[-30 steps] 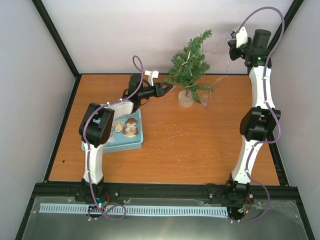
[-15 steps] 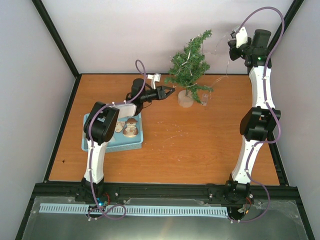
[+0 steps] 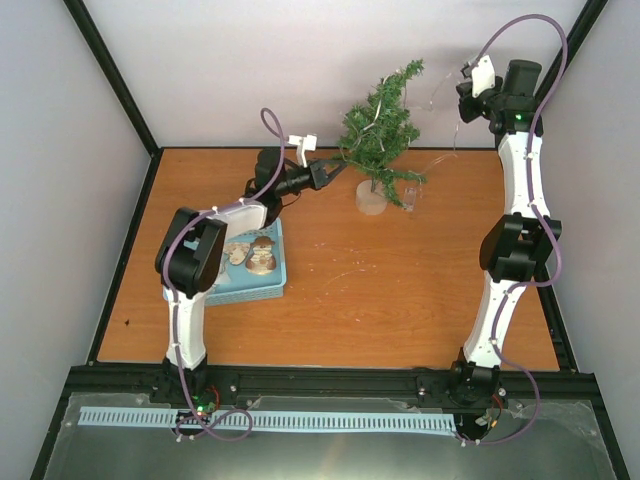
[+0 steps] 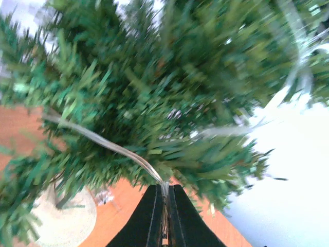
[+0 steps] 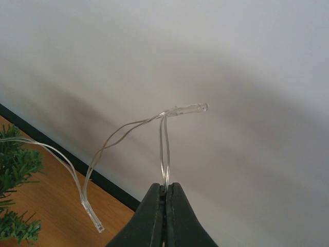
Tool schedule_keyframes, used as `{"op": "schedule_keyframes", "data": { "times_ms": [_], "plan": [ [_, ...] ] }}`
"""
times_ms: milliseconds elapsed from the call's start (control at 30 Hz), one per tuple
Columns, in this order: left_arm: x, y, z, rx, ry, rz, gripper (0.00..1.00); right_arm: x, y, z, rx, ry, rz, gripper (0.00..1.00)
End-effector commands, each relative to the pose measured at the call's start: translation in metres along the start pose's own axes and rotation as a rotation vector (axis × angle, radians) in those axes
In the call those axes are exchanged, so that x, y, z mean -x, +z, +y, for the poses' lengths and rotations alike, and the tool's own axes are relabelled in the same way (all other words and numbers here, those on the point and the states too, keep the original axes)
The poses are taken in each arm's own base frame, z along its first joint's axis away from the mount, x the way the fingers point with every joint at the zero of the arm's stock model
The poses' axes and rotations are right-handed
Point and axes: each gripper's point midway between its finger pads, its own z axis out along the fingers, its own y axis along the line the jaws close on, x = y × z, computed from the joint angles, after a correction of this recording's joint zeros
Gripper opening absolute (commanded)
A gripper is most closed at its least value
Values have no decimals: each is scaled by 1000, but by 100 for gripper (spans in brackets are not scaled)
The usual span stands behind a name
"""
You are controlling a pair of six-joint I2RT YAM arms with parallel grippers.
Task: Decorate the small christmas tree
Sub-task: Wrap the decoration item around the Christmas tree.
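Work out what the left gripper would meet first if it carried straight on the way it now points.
Most likely the small christmas tree: the left gripper, shut on a clear wire, points into its branches, which fill the wrist view just ahead. The exact gap is unclear.

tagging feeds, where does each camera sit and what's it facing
top external: above and behind, looking down on the table, small christmas tree, left arm and right arm.
left wrist: on the left arm, facing the tree up close; left claw shut on the clear wire.
right wrist: held high, facing the back wall; right claw shut on the wire.
shared: both wrist views show wire and tree needles.
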Motion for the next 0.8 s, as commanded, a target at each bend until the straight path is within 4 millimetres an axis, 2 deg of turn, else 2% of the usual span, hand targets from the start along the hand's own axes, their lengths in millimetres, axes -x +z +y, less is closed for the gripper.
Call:
{"op": "schedule_keyframes", "data": {
  "times_ms": [0, 167, 300, 400, 533, 600, 767],
  "plan": [
    [36, -7, -36, -15, 125, -76, 1, 14, -16, -6, -52, 14, 6, 3],
    [45, -8, -40, -2, 141, -90, 1, 0, -25, -13, -118, 54, 96, 3],
    [47, -4, -31, 36, 158, -84, 1, -19, -38, -8, -134, 84, 191, 3],
    [48, -1, -26, 46, 163, -82, 1, -40, -49, 5, -127, 118, 259, 3],
    [51, 2, -24, 53, 172, -88, 1, -53, -64, 31, -81, 167, 278, 3],
    [53, 3, -23, 59, 176, -91, 3, -54, -72, 40, -73, 193, 270, 3],
    [52, 5, -17, 78, 187, -82, 6, -66, -75, 72, -26, 276, 289, 3]
  ]
}}
